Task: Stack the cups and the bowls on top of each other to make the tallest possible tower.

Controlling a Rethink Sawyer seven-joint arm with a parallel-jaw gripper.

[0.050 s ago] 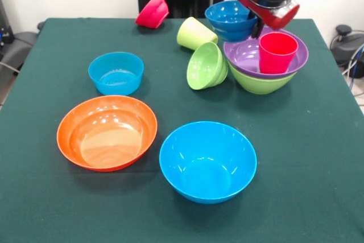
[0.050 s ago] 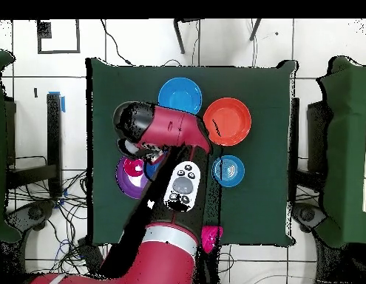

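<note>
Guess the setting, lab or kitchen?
Likely a robot lab: a red and black robot arm over a green cloth-covered table, loose cables on the tiled floor, glossy plastic bowls as test props.

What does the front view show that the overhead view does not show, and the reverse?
Only the front view shows the large lime-green bowl under the purple bowl; also the lime-green cup and small lime-green bowl on their sides. Only the overhead view shows the whole arm, which covers these. Both share the red cup in the purple bowl, the dark blue bowl, the orange bowl, the large light blue bowl, the small light blue bowl and the pink-red bowl.
</note>
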